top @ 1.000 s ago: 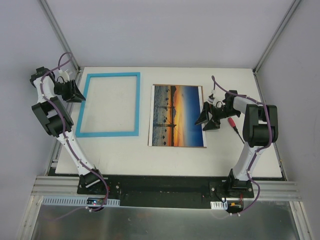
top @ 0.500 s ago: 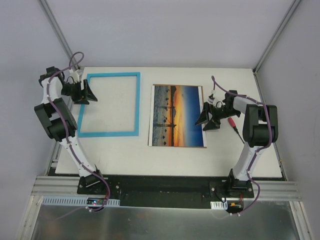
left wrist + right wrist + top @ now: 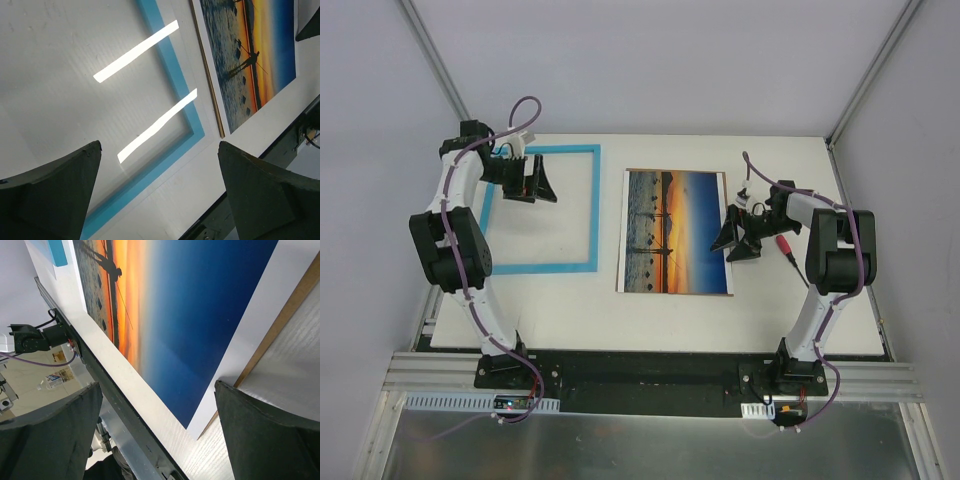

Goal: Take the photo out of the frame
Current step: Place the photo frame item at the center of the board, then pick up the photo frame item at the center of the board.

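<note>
The turquoise frame (image 3: 540, 267) lies flat at the table's left, and its glass reflects two light strips in the left wrist view, where two borders show. My left gripper (image 3: 542, 185) hangs open above the frame's upper-left part, holding nothing (image 3: 159, 147). The sunset photo (image 3: 670, 230) lies face up to the right of the frame, outside it, on a thin brown backing board (image 3: 280, 325). My right gripper (image 3: 735, 240) is open over the photo's right edge, near its front corner (image 3: 159, 387), with nothing between the fingers. The photo's blue area (image 3: 200, 315) fills the upper middle of the right wrist view.
A red-handled screwdriver (image 3: 786, 248) lies on the table just right of the right gripper. The black base rail (image 3: 650, 375) runs along the near edge. Grey walls stand close on both sides.
My left arm has swung right, from the frame's left border to above its upper-left inside, and its jaws have opened wide. The right arm, photo and frame have stayed put.
</note>
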### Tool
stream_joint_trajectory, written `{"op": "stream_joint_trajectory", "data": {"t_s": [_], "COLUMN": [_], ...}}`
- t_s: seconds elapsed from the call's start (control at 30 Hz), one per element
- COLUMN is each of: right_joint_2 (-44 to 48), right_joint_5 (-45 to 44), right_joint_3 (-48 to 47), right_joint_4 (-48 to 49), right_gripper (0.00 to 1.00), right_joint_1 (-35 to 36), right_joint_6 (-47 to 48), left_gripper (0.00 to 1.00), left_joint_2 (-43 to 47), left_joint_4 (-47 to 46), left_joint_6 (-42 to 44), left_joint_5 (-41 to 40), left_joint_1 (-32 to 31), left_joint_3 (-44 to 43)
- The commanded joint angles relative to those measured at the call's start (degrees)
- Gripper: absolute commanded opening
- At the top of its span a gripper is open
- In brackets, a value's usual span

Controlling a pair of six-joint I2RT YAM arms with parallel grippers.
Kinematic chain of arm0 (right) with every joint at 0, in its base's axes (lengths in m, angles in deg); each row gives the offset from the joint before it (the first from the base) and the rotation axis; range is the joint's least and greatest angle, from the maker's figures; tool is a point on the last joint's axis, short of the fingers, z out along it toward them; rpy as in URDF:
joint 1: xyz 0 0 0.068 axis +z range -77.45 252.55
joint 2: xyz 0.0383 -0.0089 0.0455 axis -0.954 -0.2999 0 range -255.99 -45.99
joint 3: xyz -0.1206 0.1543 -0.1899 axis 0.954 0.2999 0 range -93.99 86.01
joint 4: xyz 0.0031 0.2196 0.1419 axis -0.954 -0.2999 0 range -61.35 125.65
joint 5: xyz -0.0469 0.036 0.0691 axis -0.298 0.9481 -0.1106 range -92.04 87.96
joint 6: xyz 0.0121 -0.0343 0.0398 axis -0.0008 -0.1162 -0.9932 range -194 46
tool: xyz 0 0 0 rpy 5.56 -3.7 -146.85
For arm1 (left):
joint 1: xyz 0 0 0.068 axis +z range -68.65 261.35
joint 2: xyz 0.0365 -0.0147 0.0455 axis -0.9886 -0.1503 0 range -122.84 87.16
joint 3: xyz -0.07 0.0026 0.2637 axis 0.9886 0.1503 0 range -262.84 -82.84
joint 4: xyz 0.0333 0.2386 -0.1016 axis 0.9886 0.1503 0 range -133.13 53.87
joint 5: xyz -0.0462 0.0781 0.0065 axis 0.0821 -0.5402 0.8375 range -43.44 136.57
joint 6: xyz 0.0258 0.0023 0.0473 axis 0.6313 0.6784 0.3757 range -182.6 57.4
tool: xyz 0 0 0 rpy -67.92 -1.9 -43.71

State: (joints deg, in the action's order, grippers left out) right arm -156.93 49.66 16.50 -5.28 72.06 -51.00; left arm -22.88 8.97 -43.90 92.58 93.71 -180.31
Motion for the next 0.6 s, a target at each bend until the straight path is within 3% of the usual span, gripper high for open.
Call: {"op": "stream_joint_trajectory", "data": {"t_s": [0.0,0.57], "right_joint_2": [2.7,2.5], "right_joint_5": [-1.5,-3.3], "right_joint_3": [-1.2,-1.2], "right_joint_4": [-1.4,-1.3], "right_gripper": [0.96,0.96], "right_joint_1": [0.0,-2.0], "right_joint_6": [1.3,0.3], "left_gripper": [0.99,0.99], "left_joint_2": [4.0,1.9], "left_joint_4": [-1.0,-3.4], "left_joint_6": [-0.6,-6.8], "left_joint_5": [1.6,4.3], "left_joint_1": [-2.5,-21.9], "left_joint_3": [1.1,-1.3]}}
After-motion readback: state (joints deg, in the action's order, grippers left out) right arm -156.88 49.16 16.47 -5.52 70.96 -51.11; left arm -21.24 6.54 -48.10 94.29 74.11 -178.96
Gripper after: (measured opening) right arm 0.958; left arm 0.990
